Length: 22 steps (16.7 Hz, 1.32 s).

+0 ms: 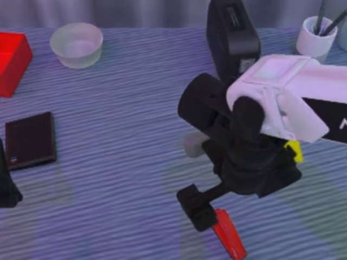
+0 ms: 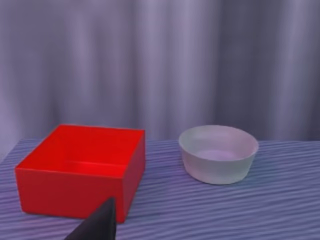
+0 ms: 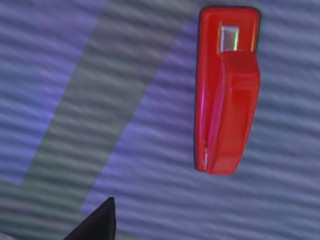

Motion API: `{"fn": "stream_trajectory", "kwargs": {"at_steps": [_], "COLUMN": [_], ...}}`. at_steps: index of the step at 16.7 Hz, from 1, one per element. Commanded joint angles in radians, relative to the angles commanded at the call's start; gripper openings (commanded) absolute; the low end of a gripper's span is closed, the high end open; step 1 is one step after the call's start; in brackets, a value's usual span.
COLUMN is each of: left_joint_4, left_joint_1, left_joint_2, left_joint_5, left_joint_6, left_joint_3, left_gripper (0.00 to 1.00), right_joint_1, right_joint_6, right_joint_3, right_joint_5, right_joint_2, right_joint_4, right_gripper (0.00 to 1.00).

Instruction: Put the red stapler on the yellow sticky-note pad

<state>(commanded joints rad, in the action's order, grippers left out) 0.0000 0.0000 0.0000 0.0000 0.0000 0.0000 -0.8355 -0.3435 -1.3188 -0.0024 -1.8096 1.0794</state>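
The red stapler lies flat on the table near the front edge, right of the middle; the right wrist view shows it whole, with its small pale mark at one end. My right gripper hovers just left of the stapler's far end, open and empty; one dark fingertip shows, apart from the stapler. The yellow sticky-note pad is almost hidden under my right arm; only a corner peeks out. My left gripper is parked at the left edge, open.
A red box and a pale bowl stand at the back left. A dark brown wallet-like rectangle lies at the left. A black box and a white cup with pens stand at the back right.
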Motion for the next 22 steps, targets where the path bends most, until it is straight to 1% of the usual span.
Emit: {"fn": "stream_trajectory", "kwargs": {"at_steps": [3, 5, 11, 13, 18, 22], "left_joint_4": [0.000, 0.000, 0.000, 0.000, 0.000, 0.000], "left_joint_1": [0.000, 0.000, 0.000, 0.000, 0.000, 0.000], "left_joint_2": [0.000, 0.000, 0.000, 0.000, 0.000, 0.000], "left_joint_5": [0.000, 0.000, 0.000, 0.000, 0.000, 0.000], "left_joint_6": [0.000, 0.000, 0.000, 0.000, 0.000, 0.000], "left_joint_3": [0.000, 0.000, 0.000, 0.000, 0.000, 0.000], "left_gripper": [1.00, 1.00, 1.00, 1.00, 1.00, 1.00], "right_joint_1": [0.004, 0.003, -0.001, -0.003, -0.003, -0.003], "right_joint_6": [0.001, 0.002, -0.003, -0.005, -0.006, -0.006], "right_joint_3": [0.005, 0.029, 0.173, 0.207, 0.216, 0.216], "right_joint_5": [0.000, 0.000, 0.001, 0.001, 0.001, 0.001], "right_joint_2": [0.001, -0.015, -0.126, -0.155, -0.163, -0.163], "right_joint_4": [-0.005, -0.041, -0.309, -0.365, -0.380, -0.380], "right_gripper": [1.00, 1.00, 1.00, 1.00, 1.00, 0.70]}}
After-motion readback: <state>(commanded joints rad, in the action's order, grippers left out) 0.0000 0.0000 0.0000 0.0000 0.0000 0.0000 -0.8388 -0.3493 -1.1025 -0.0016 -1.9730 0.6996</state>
